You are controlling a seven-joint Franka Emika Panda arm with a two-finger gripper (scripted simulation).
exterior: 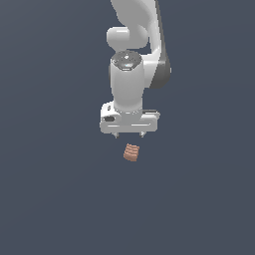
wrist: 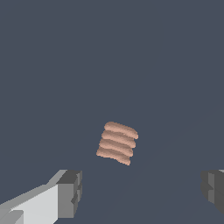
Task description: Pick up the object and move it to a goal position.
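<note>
Hovering my hand w/ fingers spread wide, nothing gripped, so it can straddle the object. Obj lies on the desk just below the fingertips, apart from them, ridges up

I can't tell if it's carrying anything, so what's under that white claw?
Under the gripper, the small reddish-brown ridged object lies on the dark floor, untouched. The jaws stand wide open, nothing between them. What is beneath the object is covered.
</note>
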